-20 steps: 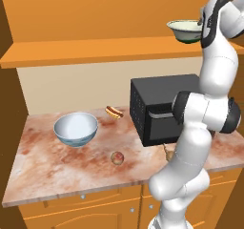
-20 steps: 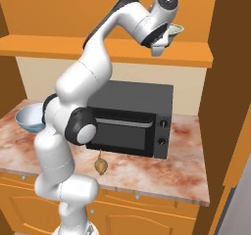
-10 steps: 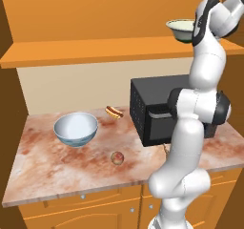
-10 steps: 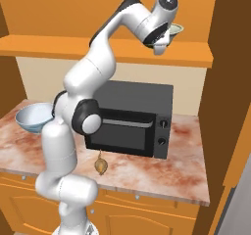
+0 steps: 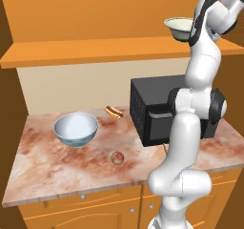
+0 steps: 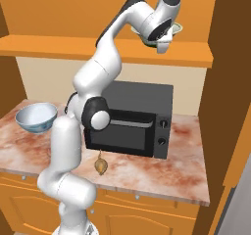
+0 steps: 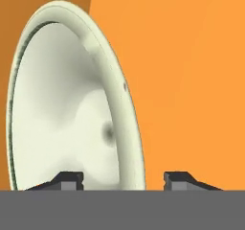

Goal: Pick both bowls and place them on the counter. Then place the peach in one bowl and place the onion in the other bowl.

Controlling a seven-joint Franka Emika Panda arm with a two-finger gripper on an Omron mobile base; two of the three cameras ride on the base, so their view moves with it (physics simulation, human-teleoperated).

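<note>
Cream bowl [image 5: 179, 28] sits on the shelf [image 5: 86, 51] at 1 o'clock in the left base view. Gripper [image 7: 123, 181] straddles its rim, jaws apart. Close firmly on the rim before lifting toward counter [image 5: 57, 175].

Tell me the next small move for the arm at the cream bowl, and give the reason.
Probably shut the end effector on the cream bowl. In the hand view its fingertips stand apart, one on each side of the bowl's rim, apparently not yet gripping. The bowl must be held before it can go down to the counter.
</note>
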